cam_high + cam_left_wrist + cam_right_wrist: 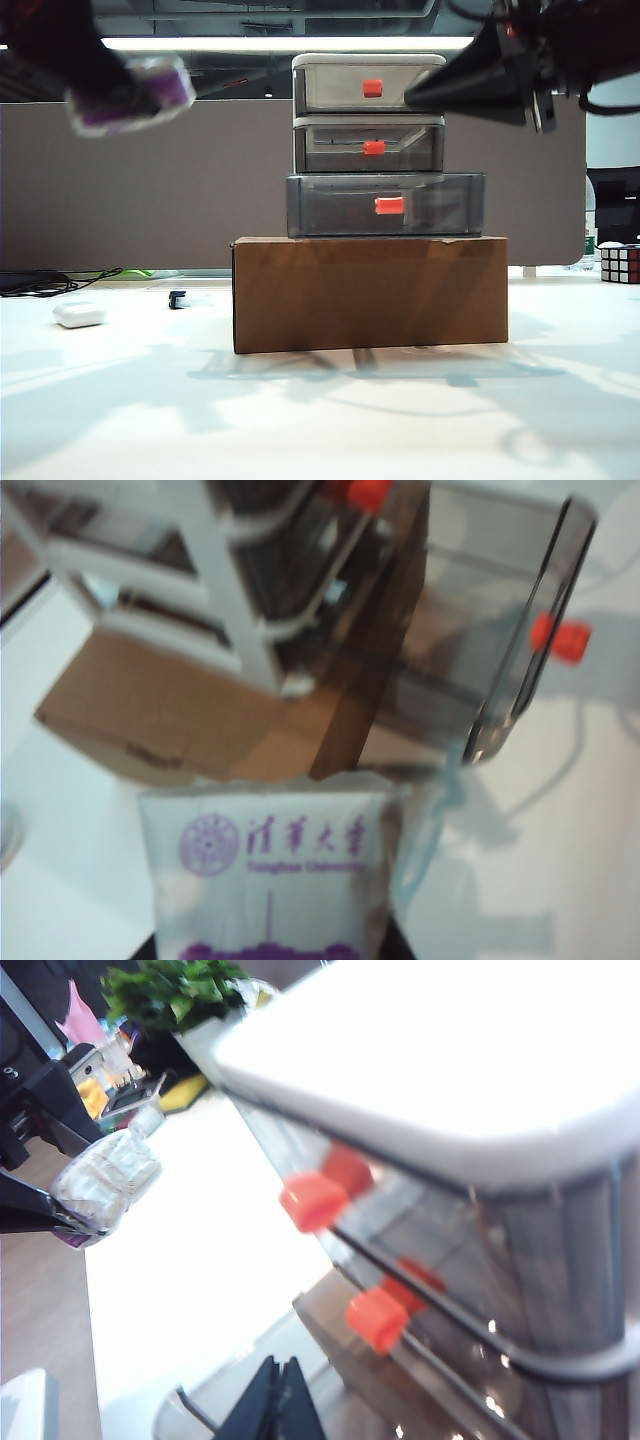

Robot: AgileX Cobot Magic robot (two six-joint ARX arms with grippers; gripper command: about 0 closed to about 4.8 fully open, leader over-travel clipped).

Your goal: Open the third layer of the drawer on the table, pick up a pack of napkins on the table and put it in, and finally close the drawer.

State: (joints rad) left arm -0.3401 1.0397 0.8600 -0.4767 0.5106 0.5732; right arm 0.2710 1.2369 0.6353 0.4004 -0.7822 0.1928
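Lit brightly from a ceiling strip light (pixel 285 43), with soft shadows across the table (pixel 320 400); motion-blurred in both wrist views, glare-washed whites

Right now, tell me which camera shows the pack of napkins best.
The left wrist view: the pack of napkins fills the foreground with its purple print readable, held in the left pincer. The exterior view shows it blurred, raised at upper left. The right wrist view shows it small and distant.

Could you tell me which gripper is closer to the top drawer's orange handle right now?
Right. The right gripper is shut, its tip just right of the top handle. The left gripper hangs well off to the left, shut on the napkin pack.
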